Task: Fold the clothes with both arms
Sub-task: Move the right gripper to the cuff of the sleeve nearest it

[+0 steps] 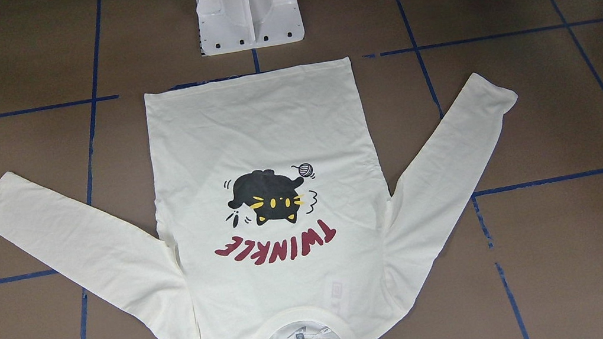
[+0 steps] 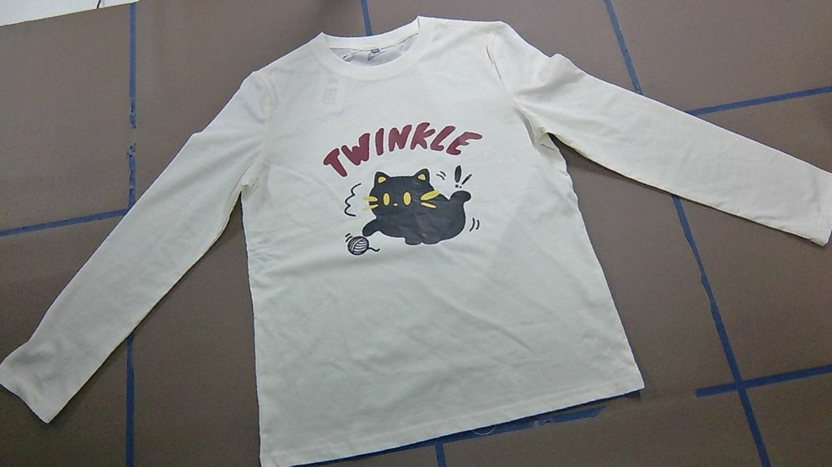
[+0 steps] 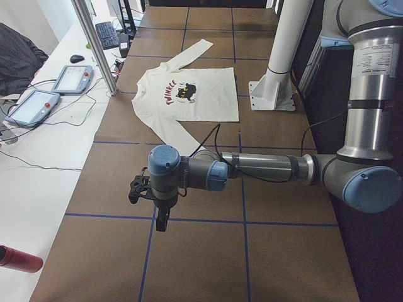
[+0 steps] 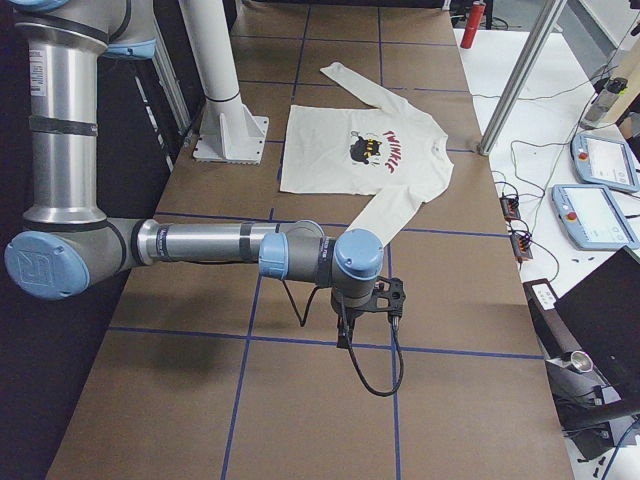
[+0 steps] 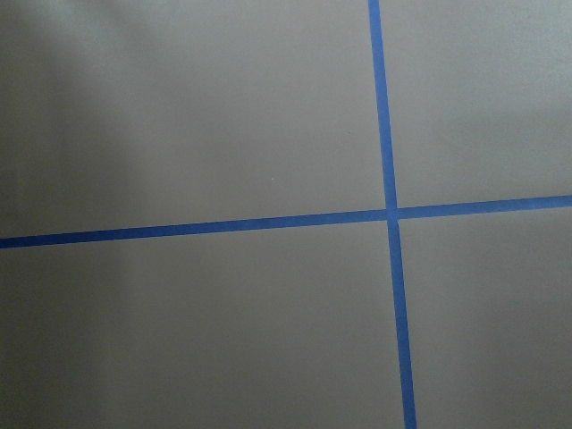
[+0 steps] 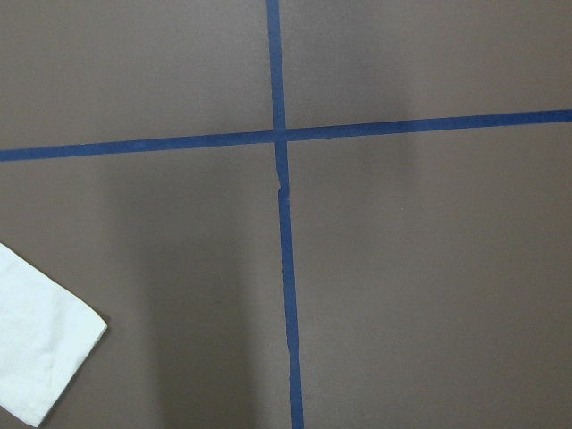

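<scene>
The clothes are one cream-white long-sleeved T-shirt (image 2: 432,325) lying flat, print side up, with both sleeves spread out and down; it also shows as the shirt (image 1: 254,134) with its collar nearest that camera. The black cat (image 2: 416,212) sits under red "TWINKLE" lettering. My left arm's gripper (image 3: 162,221) hangs over bare table well away from the shirt (image 3: 208,94). My right gripper (image 4: 343,338) likewise hovers off the shirt (image 4: 330,150); a sleeve cuff (image 6: 36,357) edges into the right wrist view. I cannot tell whether either gripper is open or shut.
Brown table (image 2: 821,299) marked with a blue tape grid (image 2: 728,350). The white pedestal base (image 1: 247,7) stands just behind the shirt's hem. Tablets (image 3: 34,107), a keyboard and cables lie on the white bench beyond the far edge; a metal post (image 3: 94,47) rises there.
</scene>
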`<act>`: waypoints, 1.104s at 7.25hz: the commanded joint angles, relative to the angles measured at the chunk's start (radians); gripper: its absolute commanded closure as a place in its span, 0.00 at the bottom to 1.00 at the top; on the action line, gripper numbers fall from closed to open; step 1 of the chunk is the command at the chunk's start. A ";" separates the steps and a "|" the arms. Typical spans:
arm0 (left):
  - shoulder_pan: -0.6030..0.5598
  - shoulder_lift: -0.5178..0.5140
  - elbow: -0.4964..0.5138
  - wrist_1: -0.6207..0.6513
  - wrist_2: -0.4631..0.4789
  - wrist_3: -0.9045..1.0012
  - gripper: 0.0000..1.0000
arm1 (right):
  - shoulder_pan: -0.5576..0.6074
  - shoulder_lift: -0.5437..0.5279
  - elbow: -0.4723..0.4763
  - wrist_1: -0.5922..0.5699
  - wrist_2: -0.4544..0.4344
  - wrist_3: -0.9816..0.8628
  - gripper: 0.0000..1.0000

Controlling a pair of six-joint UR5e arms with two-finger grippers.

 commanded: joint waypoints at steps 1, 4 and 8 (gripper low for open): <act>0.000 -0.002 -0.006 0.000 0.000 0.000 0.00 | 0.000 0.014 0.003 0.000 0.002 0.008 0.00; 0.002 -0.017 -0.023 -0.052 -0.005 0.000 0.00 | -0.021 0.129 -0.002 -0.009 -0.002 0.015 0.00; 0.049 -0.005 -0.018 -0.230 -0.090 -0.008 0.00 | -0.226 0.059 -0.003 0.345 0.012 0.383 0.00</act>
